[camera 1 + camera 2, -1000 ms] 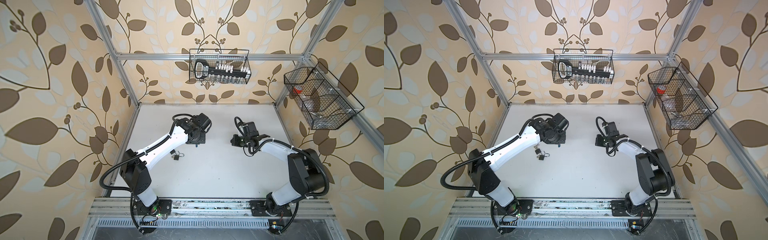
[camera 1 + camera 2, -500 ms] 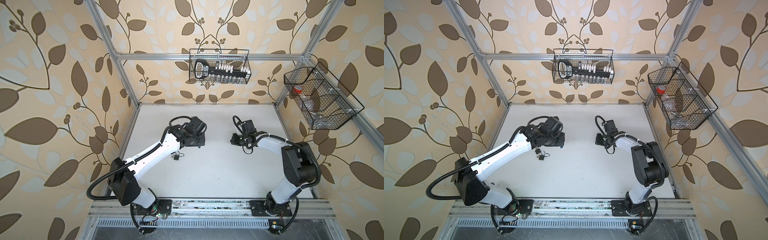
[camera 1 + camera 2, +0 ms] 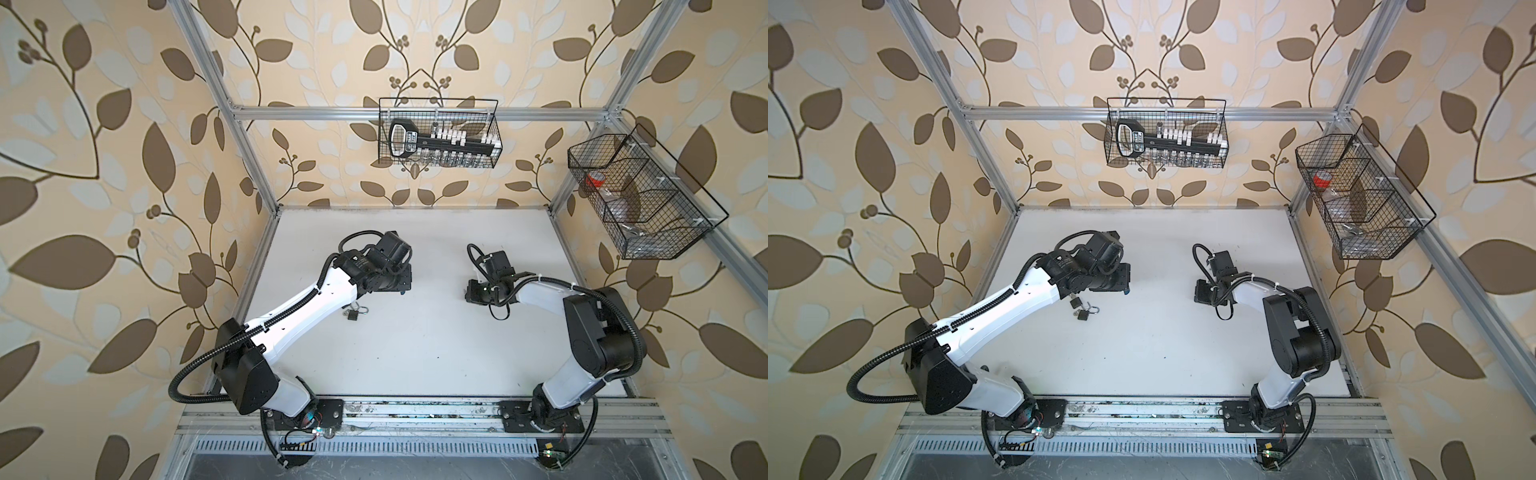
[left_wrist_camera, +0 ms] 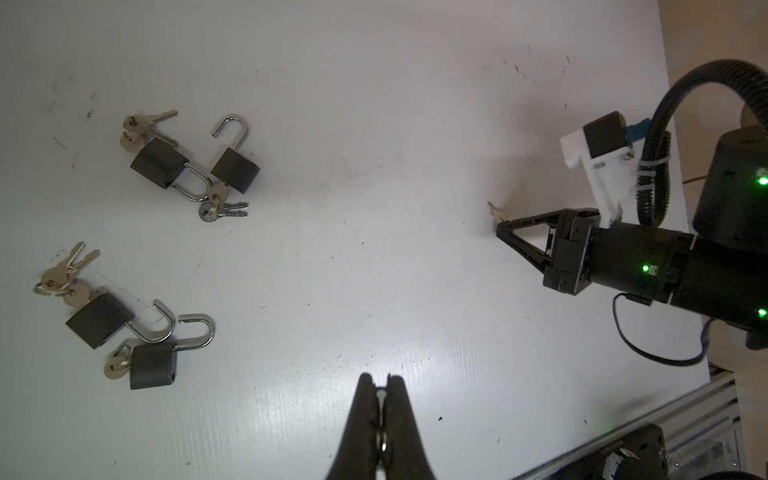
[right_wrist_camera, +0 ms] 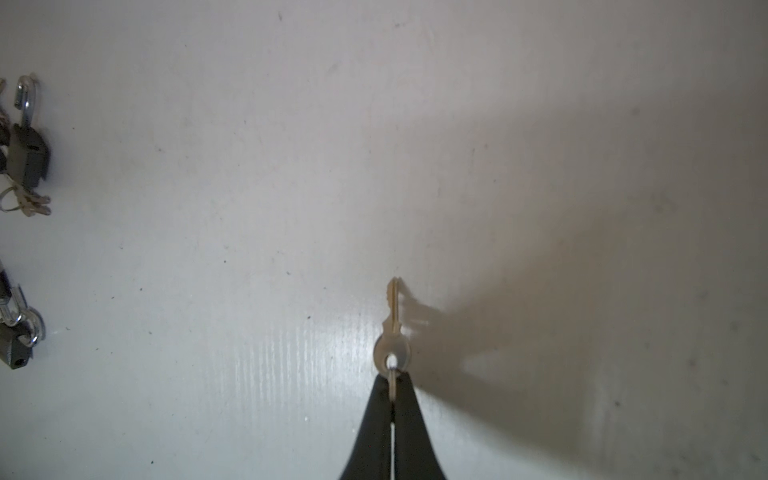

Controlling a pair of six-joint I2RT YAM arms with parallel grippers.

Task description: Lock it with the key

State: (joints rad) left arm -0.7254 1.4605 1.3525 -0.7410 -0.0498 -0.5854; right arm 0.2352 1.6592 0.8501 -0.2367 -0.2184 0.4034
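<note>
A white desk (image 3: 436,332) is enclosed by leaf-patterned wallpaper (image 3: 83,208) and an aluminium frame (image 3: 311,113), from which wire baskets (image 3: 384,120) are hung.

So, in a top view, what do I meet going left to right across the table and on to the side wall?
padlocks → left gripper, jaws shut → right gripper, jaws shut on a key → wire basket on the side wall. The arms and the back basket overlap these, so they are left out.
</note>
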